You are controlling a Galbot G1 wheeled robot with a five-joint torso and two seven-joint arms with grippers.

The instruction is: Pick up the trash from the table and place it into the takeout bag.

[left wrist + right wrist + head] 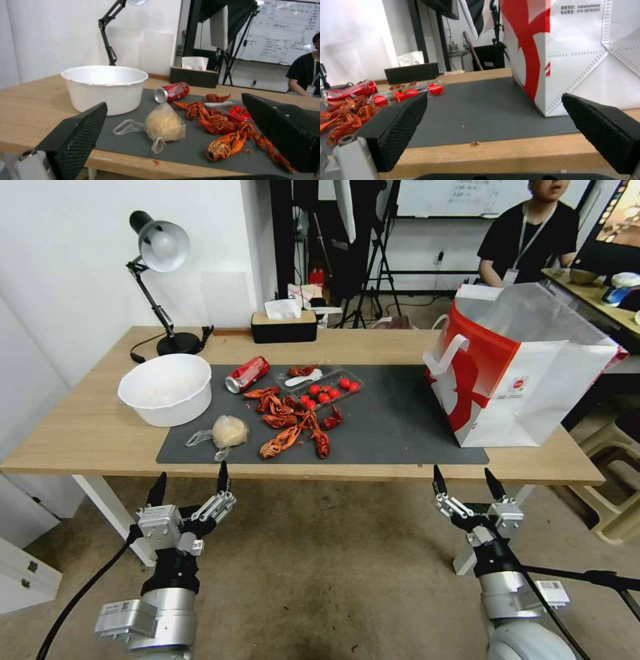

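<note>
Both grippers, left (pixel 190 481) and right (pixel 468 481), are hovering before the bench (pixel 80 427), fingers released; nothing is grasped yet; small clear bag (pixel 227 432) is lying nearest, needing a reach; takeout bag (pixel 513 373) is standing rightward.

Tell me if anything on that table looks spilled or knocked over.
Yes. The red soda can lies on its side on the mat, and crayfish shells are scattered loose beside it. The takeout bag leans slightly.
</note>
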